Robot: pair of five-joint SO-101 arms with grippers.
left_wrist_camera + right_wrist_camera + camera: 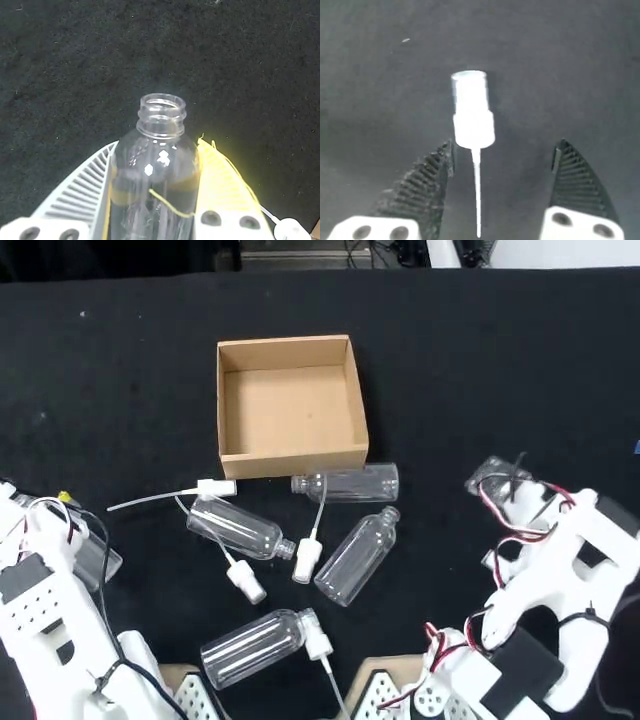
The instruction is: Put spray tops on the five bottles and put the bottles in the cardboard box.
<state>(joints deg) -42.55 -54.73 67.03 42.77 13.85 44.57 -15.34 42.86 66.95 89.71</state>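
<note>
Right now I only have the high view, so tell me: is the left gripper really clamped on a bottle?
Observer: Yes. The left wrist view shows the left gripper shut on a clear bottle, gripping it from both sides.
Operator: Does that bottle have a spray top on?
Observer: No, its neck is open and bare.
Operator: And the right gripper?
Observer: The right gripper is open. A white spray top sits in the gap between its jaws, touching neither.
</note>
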